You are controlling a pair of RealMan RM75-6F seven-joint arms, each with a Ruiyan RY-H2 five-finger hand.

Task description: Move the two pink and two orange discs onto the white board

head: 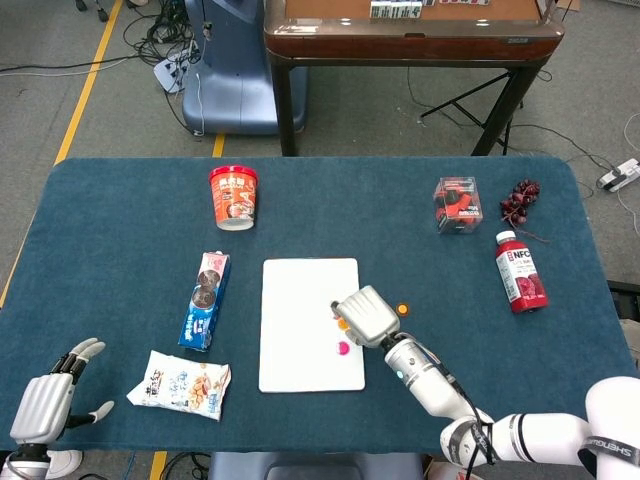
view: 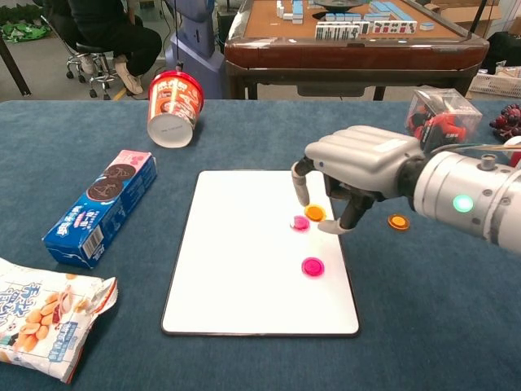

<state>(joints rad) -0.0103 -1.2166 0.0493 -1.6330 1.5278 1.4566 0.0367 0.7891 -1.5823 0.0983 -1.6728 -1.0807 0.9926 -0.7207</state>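
Note:
The white board (head: 300,330) (view: 236,261) lies in the middle of the blue table. Two pink discs (view: 300,222) (view: 313,266) rest on its right part. My right hand (head: 368,316) (view: 358,167) hovers over the board's right edge and pinches an orange disc (view: 315,213) (head: 342,324) between thumb and a finger, close beside the upper pink disc. The second orange disc (view: 398,221) (head: 402,309) lies on the cloth just right of the board. My left hand (head: 45,405) rests open at the table's front left corner, holding nothing.
A red cup (head: 233,196) lies on its side behind the board. A blue cookie box (head: 205,300) and a snack bag (head: 182,384) lie to its left. A juice bottle (head: 520,272), a clear box (head: 457,204) and dark grapes (head: 520,200) sit at the right.

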